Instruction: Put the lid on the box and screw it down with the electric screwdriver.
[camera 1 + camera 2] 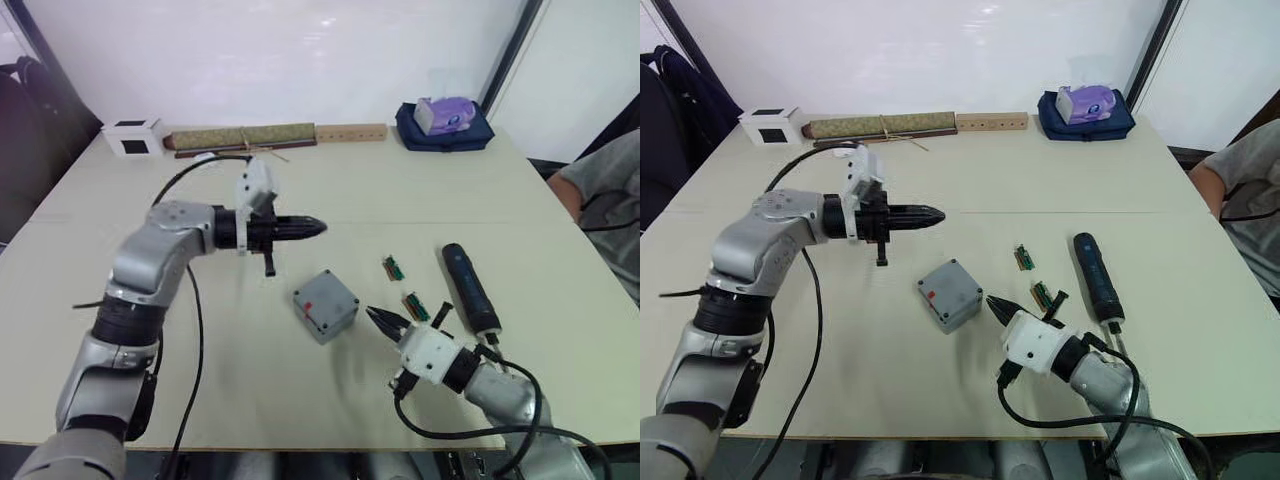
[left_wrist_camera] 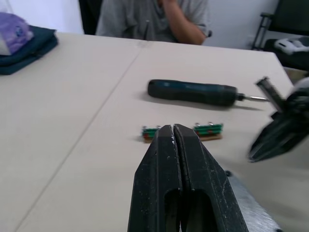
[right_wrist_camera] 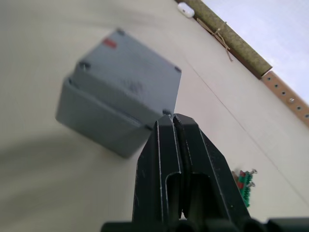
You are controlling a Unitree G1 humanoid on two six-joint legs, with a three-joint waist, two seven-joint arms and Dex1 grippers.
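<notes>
While both arms hover with nothing held, a wide pale table [image 1: 330, 190] carries everything the task needs. At its middle sits the box [image 1: 326, 306], a small square grey enclosure with the lid [image 3: 137, 67] apparently seated on top, a red mark showing on one face. It looks like rigid plastic, light and smooth-sided, so it may slide when pushed down on; holding it by two opposite side walls should steady it.

To the robot's right of the box lies the electric screwdriver [image 1: 470, 288], a long dark cylinder flat on the table, its thin metal bit pointing toward the robot. It looks stiff and heavier than the box, and being round it could roll; the thick middle of the body seems the best place to grip.

Between box and screwdriver lie two small green strips [image 1: 403, 288].

The right gripper [image 1: 386, 320] has its two black fingers pressed together and holds nothing. It sits low, just beside the box's near right corner, with the screwdriver near its other side.

The left gripper [image 1: 312, 227] is likewise closed and empty, raised above the table beyond the box and pointing toward the robot's right, apart from both items.

At the table's far edge rest a white cube [image 1: 133, 137], a rolled mat [image 1: 240, 136] and a folded blue cloth [image 1: 442, 128].
</notes>
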